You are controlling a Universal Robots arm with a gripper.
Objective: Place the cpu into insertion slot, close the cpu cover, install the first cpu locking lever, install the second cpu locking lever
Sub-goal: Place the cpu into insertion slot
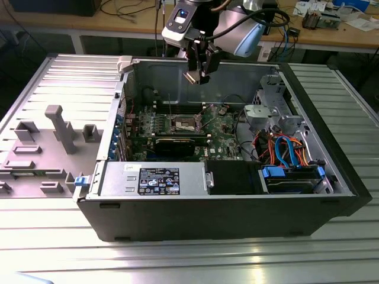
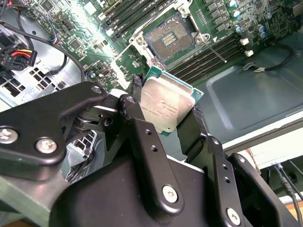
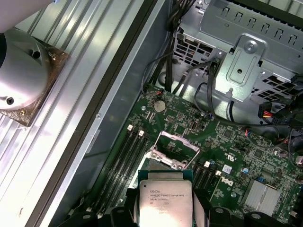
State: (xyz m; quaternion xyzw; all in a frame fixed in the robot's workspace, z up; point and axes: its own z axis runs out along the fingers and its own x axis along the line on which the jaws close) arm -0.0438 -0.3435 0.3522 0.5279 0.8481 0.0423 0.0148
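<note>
Ribbed metal table (image 1: 177, 260) is seen under an open computer case (image 1: 237, 213). Over the case the cpu (image 2: 168, 109) is gripped by its edges in the gripper (image 2: 165, 103), which is closed on it; the uncovered insertion slot (image 2: 171, 40) is seen well below it, untouched.

My black gripper (image 2: 165, 101) is pinching the silver-grey, green-rimmed cpu (image 2: 163, 108); below it the motherboard (image 3: 232, 146) is showing green.
</note>
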